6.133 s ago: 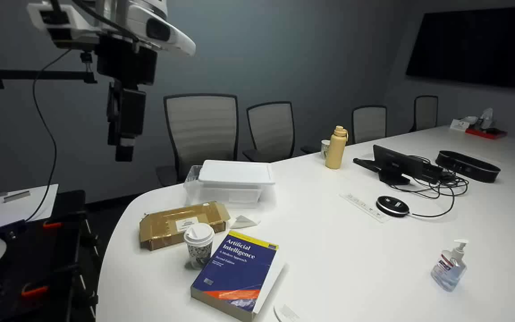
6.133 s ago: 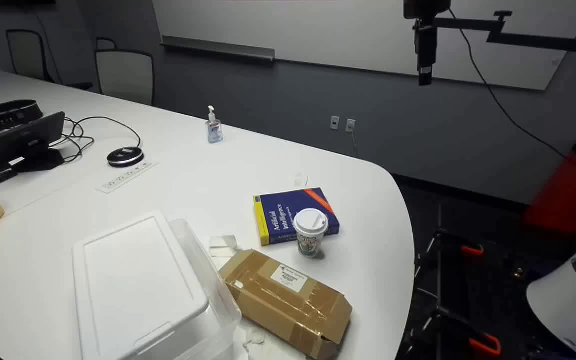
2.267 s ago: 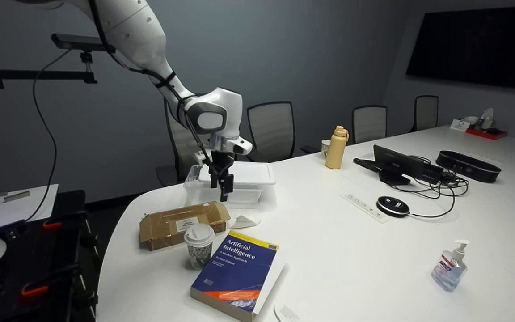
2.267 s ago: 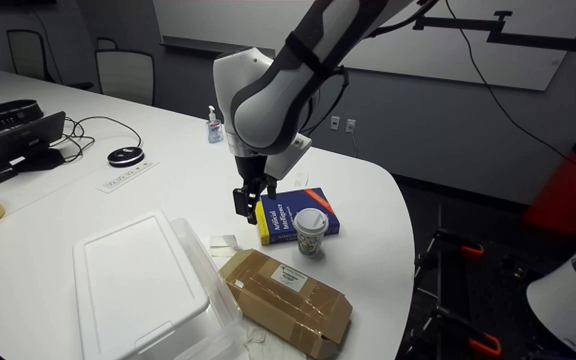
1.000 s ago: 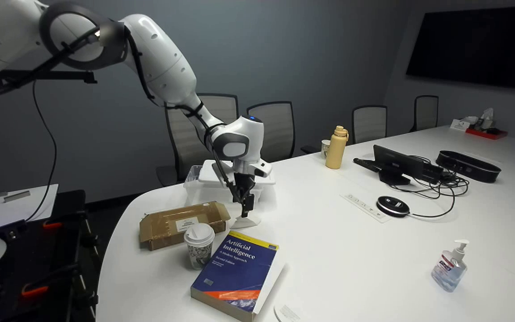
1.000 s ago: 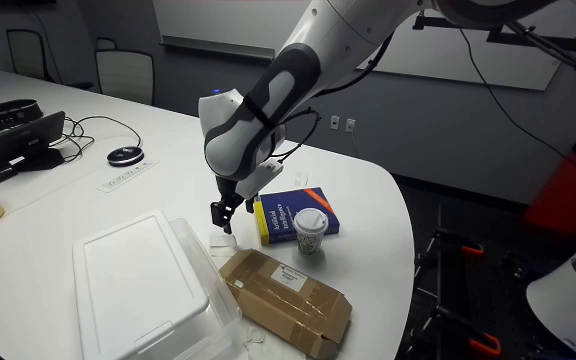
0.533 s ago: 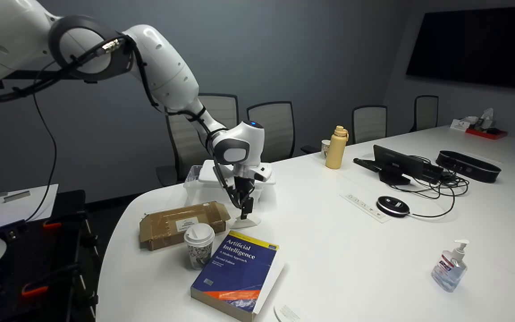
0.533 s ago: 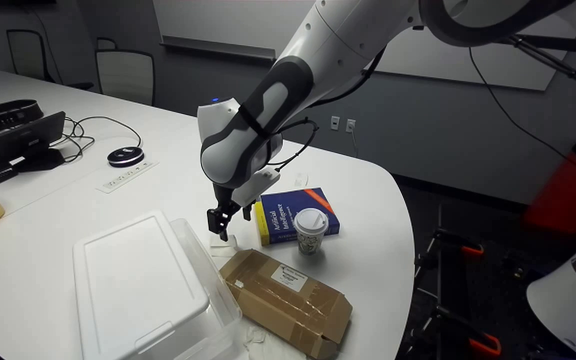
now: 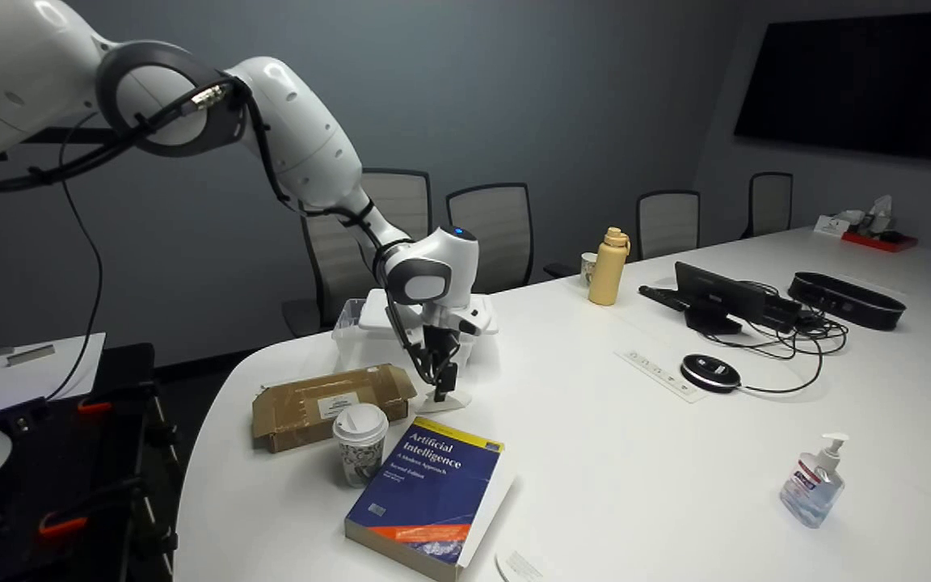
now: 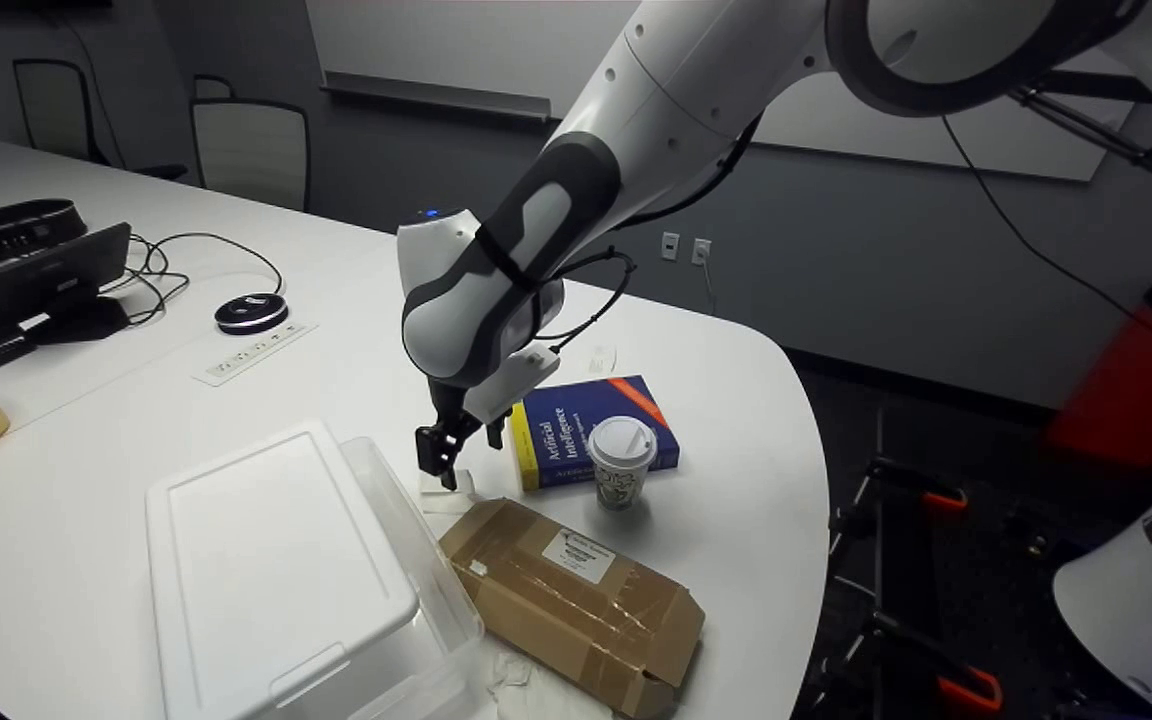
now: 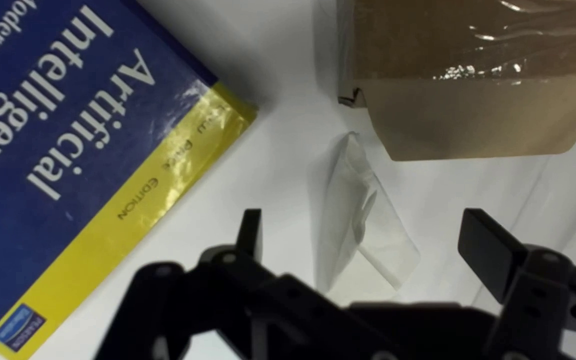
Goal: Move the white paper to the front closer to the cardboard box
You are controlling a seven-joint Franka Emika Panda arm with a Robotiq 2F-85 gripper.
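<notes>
The white paper [image 11: 388, 245] is a small folded, creased piece lying on the table, tented along its fold. It also shows, partly hidden by a finger, in both exterior views [image 9: 456, 400] [image 10: 441, 502]. The cardboard box [image 11: 478, 117] is low, tan-brown and taped, close beside the paper; it shows in both exterior views [image 9: 296, 408] [image 10: 576, 590]. My gripper [image 11: 360, 217] is open and empty, pointing down, one finger on each side of the paper in the wrist view. In both exterior views the gripper [image 9: 441, 388] [image 10: 473, 465] is low at the paper; I cannot tell whether it touches.
A thick blue book [image 9: 433, 493] lies near the paper on the side away from the bin. A lidded paper cup [image 9: 360, 444] stands between book and box. A clear plastic bin with a white lid [image 10: 276, 570] sits behind the box. Crumpled paper [image 10: 526, 690] lies beside the bin.
The arm has come down from high above and reached out over the table to the white paper. In the last half second it lowers only slightly. The paper and box have not moved.
</notes>
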